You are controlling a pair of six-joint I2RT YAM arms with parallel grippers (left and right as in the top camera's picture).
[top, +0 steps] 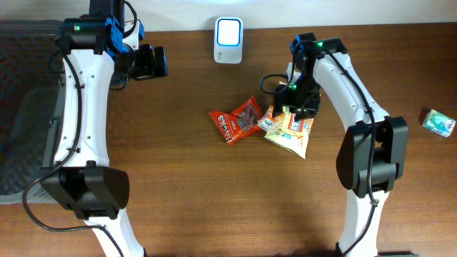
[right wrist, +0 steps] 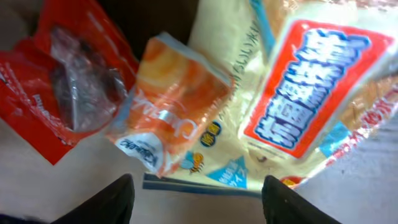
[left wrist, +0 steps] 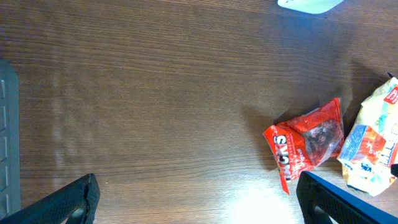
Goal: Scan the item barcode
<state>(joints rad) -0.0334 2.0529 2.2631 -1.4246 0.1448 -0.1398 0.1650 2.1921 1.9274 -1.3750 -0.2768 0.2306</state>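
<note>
Left jaws wide, empty | right jaws apart over orange packet (right wrist: pixel 174 106), nothing gripped

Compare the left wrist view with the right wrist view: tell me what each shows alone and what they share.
Left wrist only: the white scanner's edge, a grey tray, bare table, the left arm's jaws, open. Right wrist only: the right arm's jaws, parted above the packets, and the blue lettering on the bag's label. Both: the red packet, the orange sachet, the pale yellow bag.
</note>
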